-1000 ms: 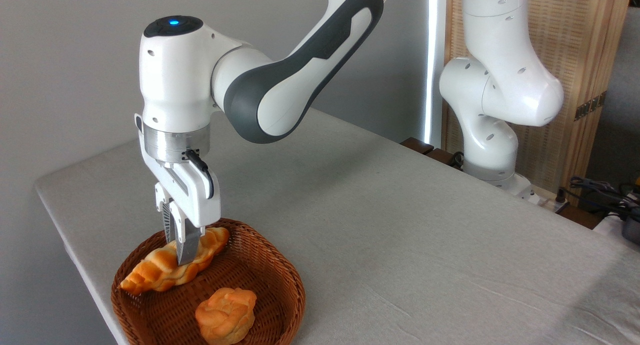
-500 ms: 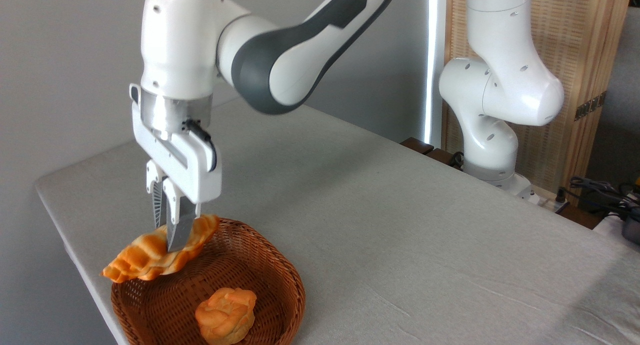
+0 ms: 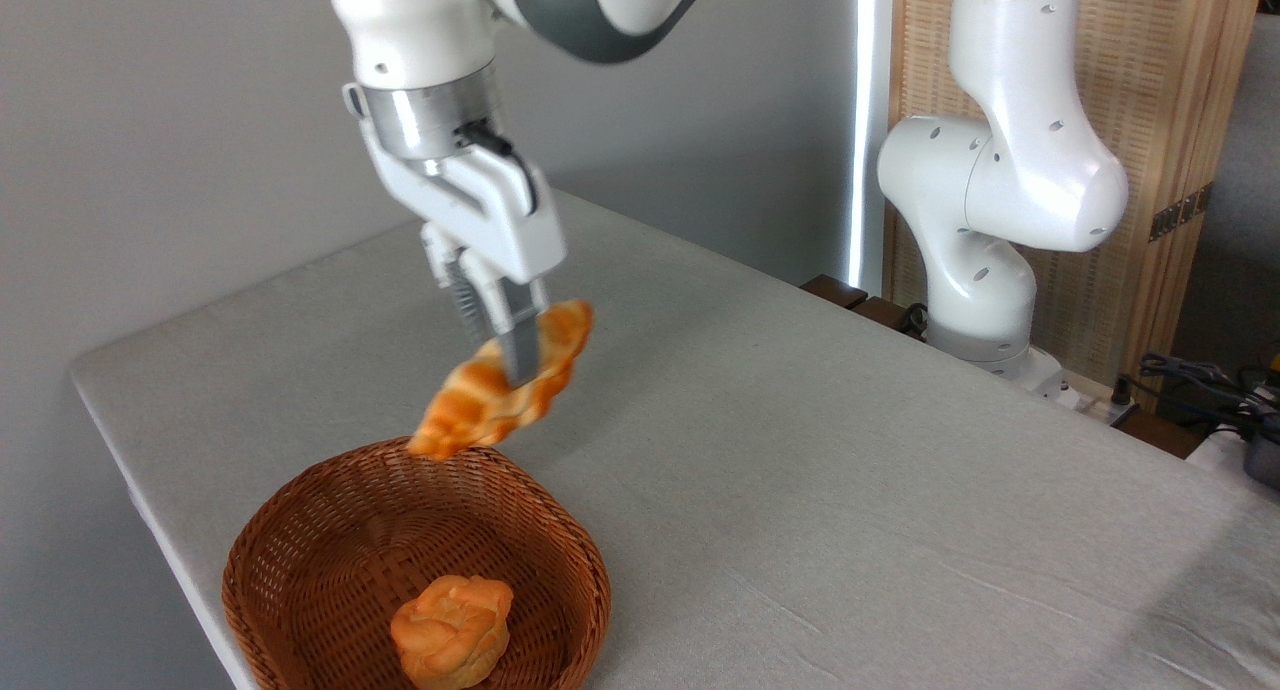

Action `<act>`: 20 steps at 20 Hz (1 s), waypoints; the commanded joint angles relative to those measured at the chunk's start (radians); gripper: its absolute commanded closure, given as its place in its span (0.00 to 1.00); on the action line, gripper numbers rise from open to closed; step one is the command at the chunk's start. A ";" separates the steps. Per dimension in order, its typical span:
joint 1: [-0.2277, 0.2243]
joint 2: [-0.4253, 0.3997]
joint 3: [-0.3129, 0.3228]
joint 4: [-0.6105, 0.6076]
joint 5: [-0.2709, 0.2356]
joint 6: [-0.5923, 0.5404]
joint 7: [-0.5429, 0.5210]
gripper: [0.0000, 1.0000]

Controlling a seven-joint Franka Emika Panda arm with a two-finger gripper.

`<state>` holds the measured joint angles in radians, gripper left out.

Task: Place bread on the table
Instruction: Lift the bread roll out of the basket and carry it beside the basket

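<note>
Glossy white shells on the arm [image 3: 1000, 170], with a dark grey band at upper centre. Brushed silver collar above the white gripper [image 3: 505, 355]; short black cable looped beside it. Ridged grey fingers [image 3: 520, 345]. Small dark round holes dotting the right-hand links.

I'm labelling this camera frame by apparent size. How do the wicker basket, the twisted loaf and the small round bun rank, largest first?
1. Wicker basket, clearly the largest.
2. Twisted loaf, held in the air by the gripper.
3. Round bun, smallest, though it sits nearer the camera than the loaf, so the gap between them is unsure.
</note>
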<state>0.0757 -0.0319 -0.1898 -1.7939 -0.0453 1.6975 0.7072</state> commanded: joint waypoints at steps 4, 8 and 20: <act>-0.060 -0.112 -0.014 -0.246 0.125 -0.056 0.021 0.73; -0.073 -0.103 -0.066 -0.298 0.212 -0.047 0.017 0.69; -0.073 -0.072 -0.068 -0.298 0.196 -0.018 0.017 0.00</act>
<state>0.0035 -0.1076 -0.2610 -2.0847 0.1534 1.6572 0.7188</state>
